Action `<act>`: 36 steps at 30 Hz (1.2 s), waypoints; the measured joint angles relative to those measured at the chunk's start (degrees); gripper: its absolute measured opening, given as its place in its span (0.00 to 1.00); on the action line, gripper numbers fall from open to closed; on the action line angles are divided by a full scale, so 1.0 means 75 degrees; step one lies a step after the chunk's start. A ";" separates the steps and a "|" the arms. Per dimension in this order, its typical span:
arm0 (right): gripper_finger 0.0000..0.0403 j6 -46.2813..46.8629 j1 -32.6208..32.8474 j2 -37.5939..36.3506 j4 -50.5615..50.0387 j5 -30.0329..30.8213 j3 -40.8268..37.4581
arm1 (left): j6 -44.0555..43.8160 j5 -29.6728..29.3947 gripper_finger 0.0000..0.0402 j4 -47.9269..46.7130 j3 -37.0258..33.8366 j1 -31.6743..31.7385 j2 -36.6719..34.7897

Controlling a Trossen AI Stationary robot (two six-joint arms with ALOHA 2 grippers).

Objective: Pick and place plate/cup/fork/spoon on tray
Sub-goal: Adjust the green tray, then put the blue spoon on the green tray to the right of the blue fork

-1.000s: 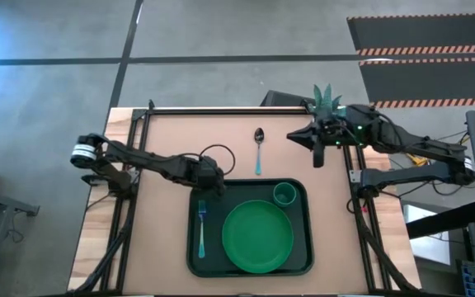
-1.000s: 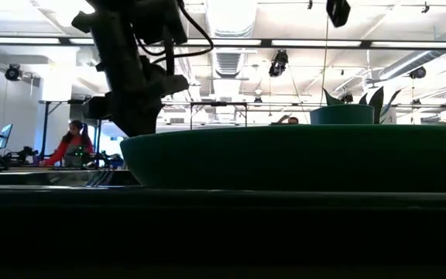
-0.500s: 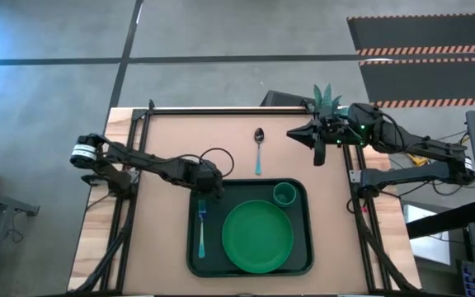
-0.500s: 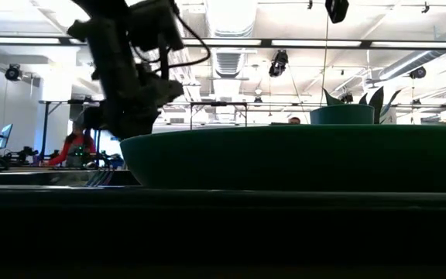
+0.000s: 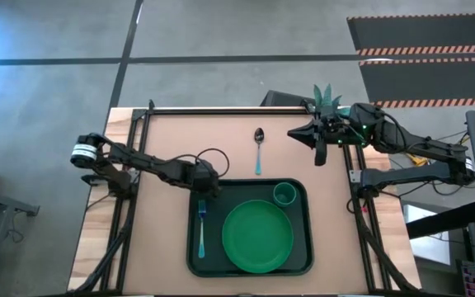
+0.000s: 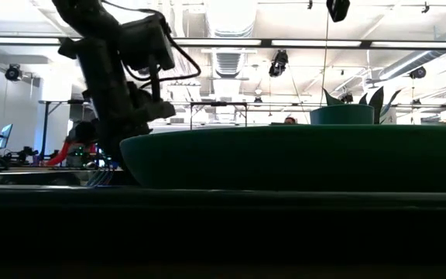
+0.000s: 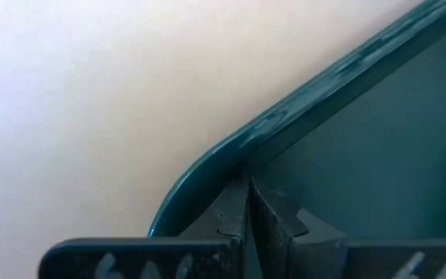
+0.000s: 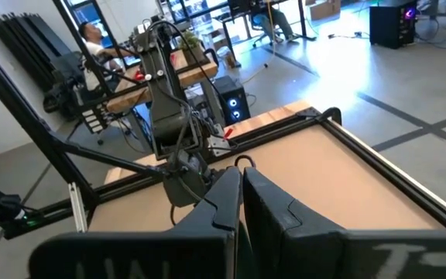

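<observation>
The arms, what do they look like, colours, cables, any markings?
Both arms are dark, thin and jointed. The left arm has a white band near its base and a black cable looping by the left gripper. The right gripper sits under a wrist showing a small green light. Pale lettering marks the finger bases.

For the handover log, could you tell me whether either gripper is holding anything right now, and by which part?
Nothing is held. The left gripper is shut and empty over the tray's far left corner; the right gripper is shut and empty near the plant.
</observation>
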 joint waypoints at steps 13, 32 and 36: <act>0.02 0.0000 0.0000 0.0006 -0.0008 -0.0003 0.0000 | 0.0032 -0.0065 0.00 -0.0008 -0.0200 0.0209 -0.0012; 0.02 0.0972 -0.0612 0.0703 -0.3348 0.0787 0.0006 | 0.0795 -0.0747 0.00 -0.0129 0.0546 0.0241 -0.1273; 0.02 0.0972 -0.0835 0.1491 -0.3359 0.0619 0.0006 | 0.0836 -0.1067 0.00 -0.0586 0.0523 0.0241 -0.1732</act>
